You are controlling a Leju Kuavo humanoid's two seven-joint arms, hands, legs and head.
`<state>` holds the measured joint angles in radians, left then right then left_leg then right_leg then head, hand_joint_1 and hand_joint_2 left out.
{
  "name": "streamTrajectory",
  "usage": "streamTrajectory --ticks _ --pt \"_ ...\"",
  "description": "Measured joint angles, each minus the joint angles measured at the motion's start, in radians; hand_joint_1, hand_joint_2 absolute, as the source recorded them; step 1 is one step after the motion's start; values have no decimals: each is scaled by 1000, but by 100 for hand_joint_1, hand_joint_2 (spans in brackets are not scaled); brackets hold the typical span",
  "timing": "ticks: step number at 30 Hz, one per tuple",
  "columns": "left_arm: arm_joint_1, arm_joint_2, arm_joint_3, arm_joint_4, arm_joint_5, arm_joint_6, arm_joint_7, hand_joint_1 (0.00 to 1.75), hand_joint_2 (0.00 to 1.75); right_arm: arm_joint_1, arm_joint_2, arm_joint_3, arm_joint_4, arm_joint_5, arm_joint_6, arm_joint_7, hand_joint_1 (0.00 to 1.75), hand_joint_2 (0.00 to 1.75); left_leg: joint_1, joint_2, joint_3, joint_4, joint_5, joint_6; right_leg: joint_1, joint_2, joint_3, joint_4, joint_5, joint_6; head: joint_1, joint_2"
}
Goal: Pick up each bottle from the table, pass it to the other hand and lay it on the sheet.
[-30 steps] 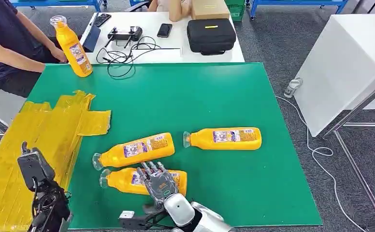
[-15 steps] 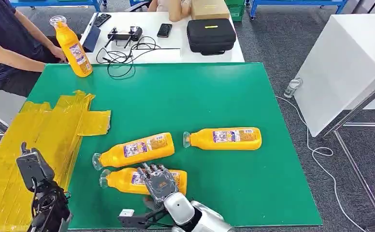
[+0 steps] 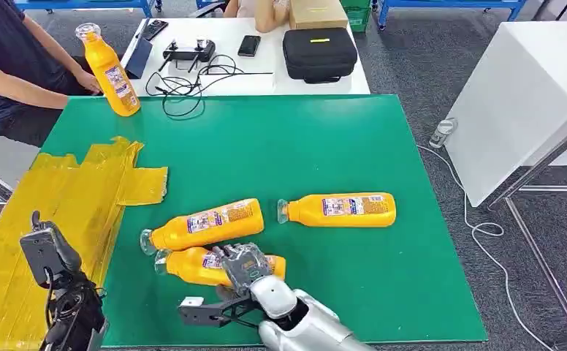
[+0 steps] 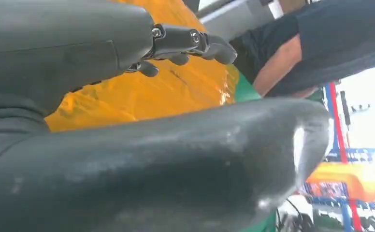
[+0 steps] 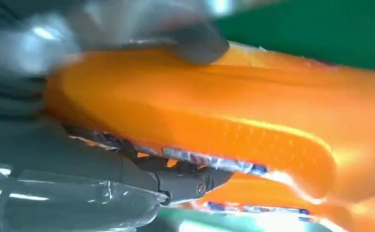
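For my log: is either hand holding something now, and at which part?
The right hand grips the nearest lying bottle around its body; the left hand holds nothing.

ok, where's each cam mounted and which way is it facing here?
Head view: high on the body, looking forward and down at the green table; both arms enter from below, right hand on the nearest bottle.
Left wrist view: behind the left hand, facing the yellow sheet and a person.
Right wrist view: behind the right hand, close on that bottle.
Shared: head and right wrist views both show the gripped bottle.
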<state>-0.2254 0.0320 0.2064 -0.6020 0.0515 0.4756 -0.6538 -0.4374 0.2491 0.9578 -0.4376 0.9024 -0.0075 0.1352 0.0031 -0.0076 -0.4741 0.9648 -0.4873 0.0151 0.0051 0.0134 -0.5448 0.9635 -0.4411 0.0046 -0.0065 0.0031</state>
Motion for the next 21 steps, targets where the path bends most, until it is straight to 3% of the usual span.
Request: streamTrajectory --ticks 4,9,15,21 --pt "1 -8 -15 -30 24 -76 15 0 0 -19 -2 -93 -38 -223 154 -204 175 175 0 3 0 0 0 0 0 2 -1 0 2 -3 0 0" --pt "30 -27 -36 -118 56 -135 44 0 0 30 -46 -234 -129 -454 176 -367 175 175 0 1 -4 0 0 0 0 0 -4 0 2 -3 0 0" --pt "71 -36 -54 -210 88 -165 68 0 0 124 -133 -347 -320 -568 194 -401 175 175 0 1 -9 0 0 0 0 0 -9 0 2 -3 0 0" --pt "117 -52 -68 -302 106 -190 82 0 0 194 -174 -395 -459 -590 179 -397 175 175 0 2 -12 1 0 0 0 1 -12 0 2 -3 0 0"
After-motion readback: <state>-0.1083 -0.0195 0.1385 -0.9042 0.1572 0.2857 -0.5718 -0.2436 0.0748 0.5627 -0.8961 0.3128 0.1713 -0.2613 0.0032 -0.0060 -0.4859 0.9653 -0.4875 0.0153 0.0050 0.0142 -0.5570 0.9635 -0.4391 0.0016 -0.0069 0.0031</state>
